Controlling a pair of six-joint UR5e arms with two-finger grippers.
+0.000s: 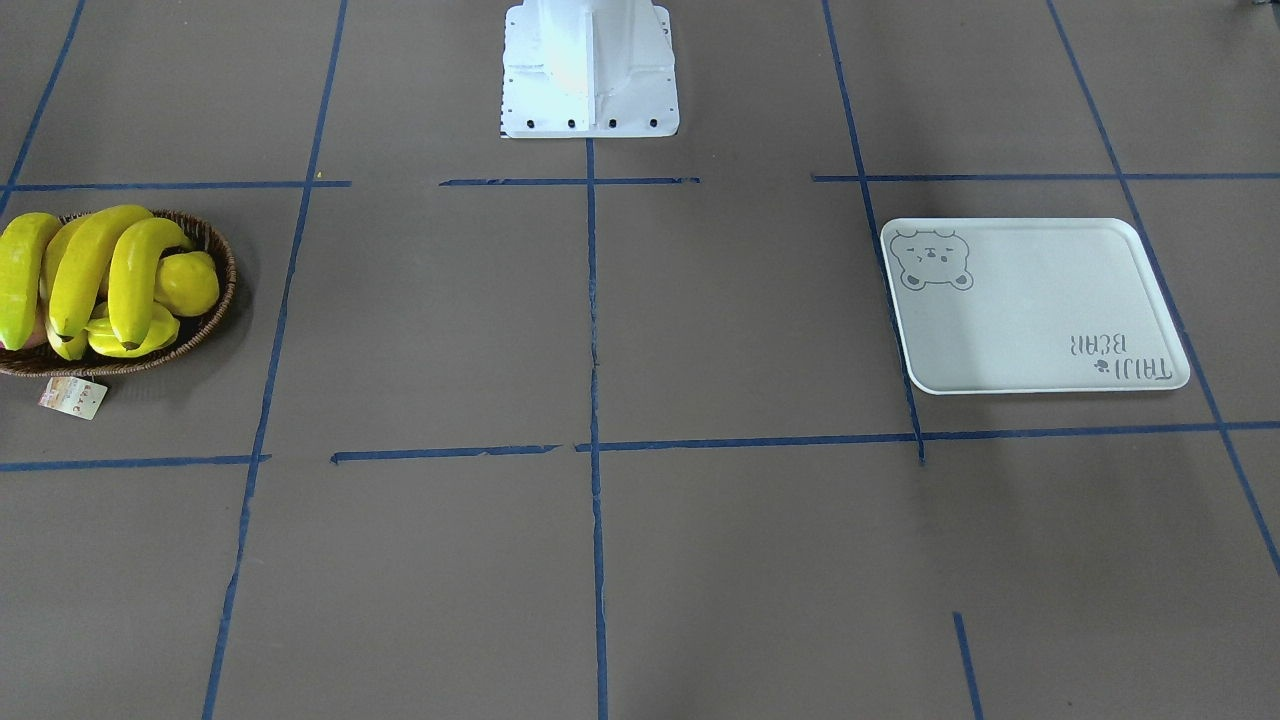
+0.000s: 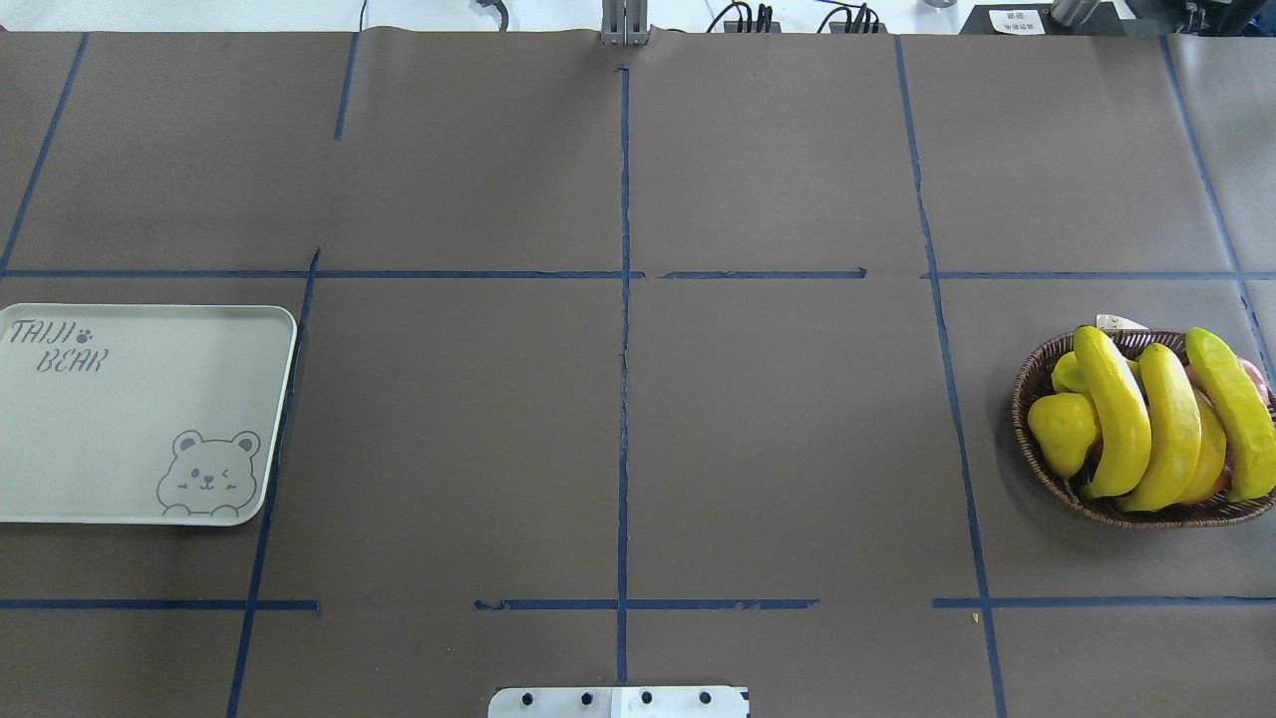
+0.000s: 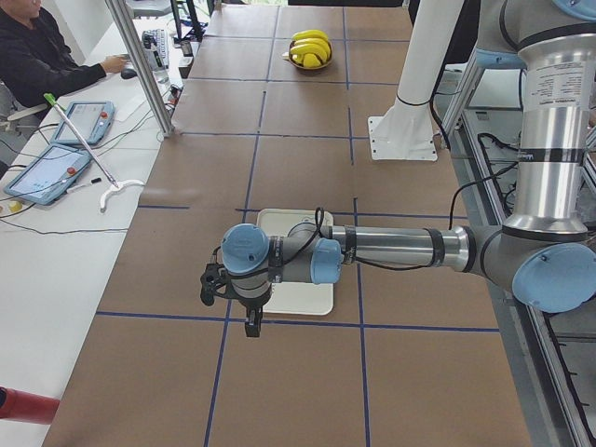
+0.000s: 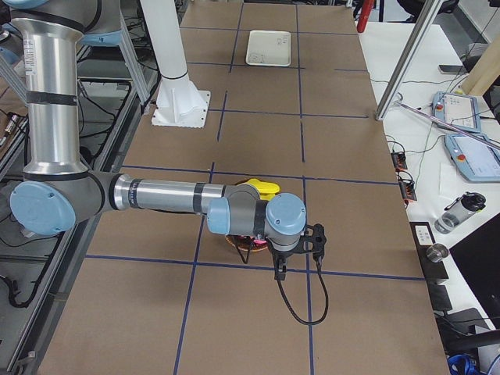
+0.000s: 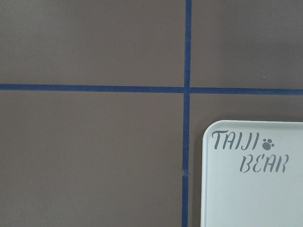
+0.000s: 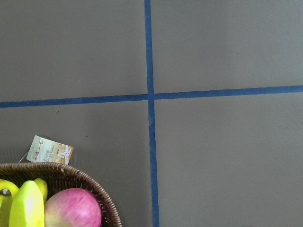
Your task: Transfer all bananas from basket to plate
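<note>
Several yellow bananas (image 1: 100,270) (image 2: 1156,429) lie piled in the brown wicker basket (image 1: 215,320) (image 2: 1037,469) at the robot's right end of the table. The white plate (image 1: 1040,310) (image 2: 130,419) with the bear drawing lies bare at the left end. In the side views, my left gripper (image 3: 252,324) hangs above the plate's (image 3: 303,298) outer edge, and my right gripper (image 4: 280,269) hangs beside the basket. I cannot tell whether either is open or shut. The wrist views show a plate corner (image 5: 255,198) and part of the basket with its fruit.
A lemon (image 1: 185,283) and a pink apple (image 6: 73,208) share the basket, and a paper tag (image 1: 72,397) hangs off it. The white robot base (image 1: 590,70) stands mid-table. A person (image 3: 37,56) sits at a side bench with tablets (image 3: 47,172).
</note>
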